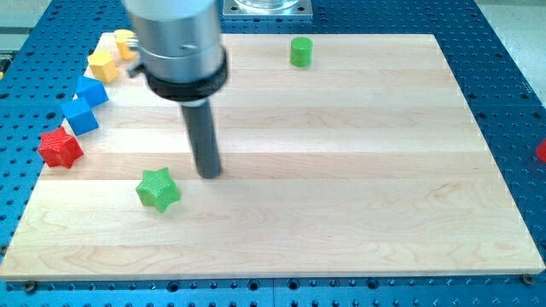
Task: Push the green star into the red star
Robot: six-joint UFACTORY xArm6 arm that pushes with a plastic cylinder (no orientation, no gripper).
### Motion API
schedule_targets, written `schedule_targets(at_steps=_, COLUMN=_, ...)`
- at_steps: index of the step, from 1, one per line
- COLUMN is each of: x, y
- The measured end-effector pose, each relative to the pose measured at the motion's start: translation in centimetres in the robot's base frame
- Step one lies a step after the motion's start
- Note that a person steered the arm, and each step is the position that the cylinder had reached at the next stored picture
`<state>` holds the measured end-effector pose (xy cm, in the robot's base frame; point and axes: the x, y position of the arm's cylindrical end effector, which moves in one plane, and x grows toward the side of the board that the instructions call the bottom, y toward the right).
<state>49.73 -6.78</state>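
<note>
The green star lies on the wooden board in the lower left part of the view. The red star sits at the board's left edge, up and to the left of the green star. My tip stands on the board just right of the green star and slightly above it, a small gap apart from it. The rod rises from the tip to a large grey and black housing at the view's top left.
Two blue blocks lie above the red star along the left edge. Two yellow blocks sit at the top left corner, partly behind the housing. A green cylinder stands near the top edge. A red object shows at the right border.
</note>
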Motion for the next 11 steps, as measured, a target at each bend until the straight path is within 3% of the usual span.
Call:
schedule_targets(at_steps=1, x=2.2, y=-2.4)
schedule_targets(at_steps=2, x=1.6, y=-6.2)
schedule_targets(at_steps=3, x=2.4, y=-12.3)
schedule_targets(at_steps=4, x=5.3, y=-6.9)
schedule_targets(at_steps=6, x=6.0, y=-12.7)
schedule_targets(at_steps=7, x=5.2, y=-18.6)
schedule_targets(at_steps=8, x=7.9, y=-19.0)
schedule_targets(at_steps=9, x=9.4, y=-23.6)
schedule_targets(at_steps=11, x=6.1, y=-21.7)
